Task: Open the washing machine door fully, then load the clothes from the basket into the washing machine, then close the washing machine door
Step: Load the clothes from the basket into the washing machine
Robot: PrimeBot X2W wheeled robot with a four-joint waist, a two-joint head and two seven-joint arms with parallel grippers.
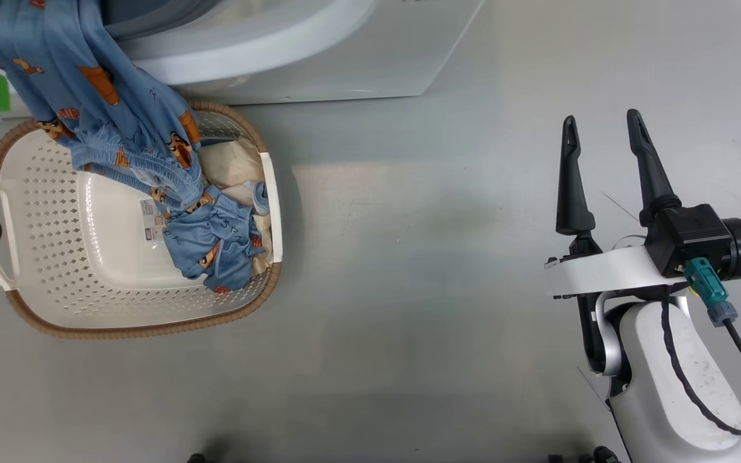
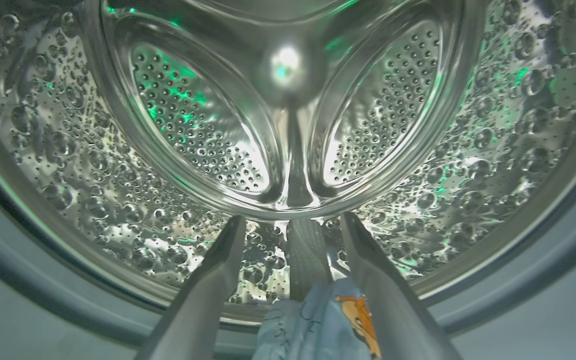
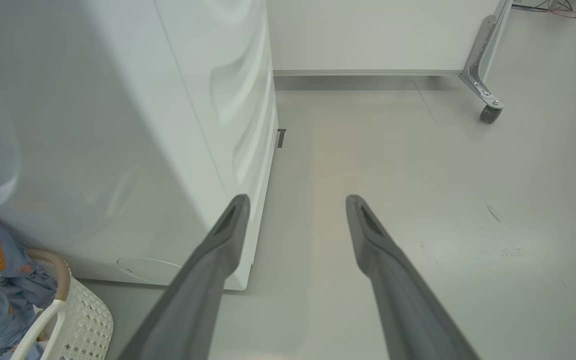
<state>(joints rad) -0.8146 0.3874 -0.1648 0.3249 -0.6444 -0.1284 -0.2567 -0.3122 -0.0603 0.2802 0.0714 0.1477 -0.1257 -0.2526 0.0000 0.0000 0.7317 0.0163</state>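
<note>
Garment strung from machine mouth to basket; left tool nearer.
The clothes [image 1: 119,122] trail lengthwise from the washing machine [image 1: 357,58] mouth down into the basket [image 1: 119,331]. The left tool [image 2: 293,218], jaws apart, points into the drum [image 2: 193,125] with blue fabric lying loose between its fingers. The right tool [image 1: 601,117], also open, hangs well apart over the floor.

The washing machine [image 3: 118,150] has a smooth, glossy white casing, and its drum [image 2: 193,125] is shiny perforated steel with embossed bumps. The basket [image 1: 42,212] is matt cream plastic, full of holes, with a brown woven-look rim. The clothes [image 1: 119,109] are soft, wrinkled cloth. The floor [image 1: 409,257] is smooth grey with a dull sheen. The right gripper [image 1: 601,119] has matt black fingers [image 1: 573,193].
</note>
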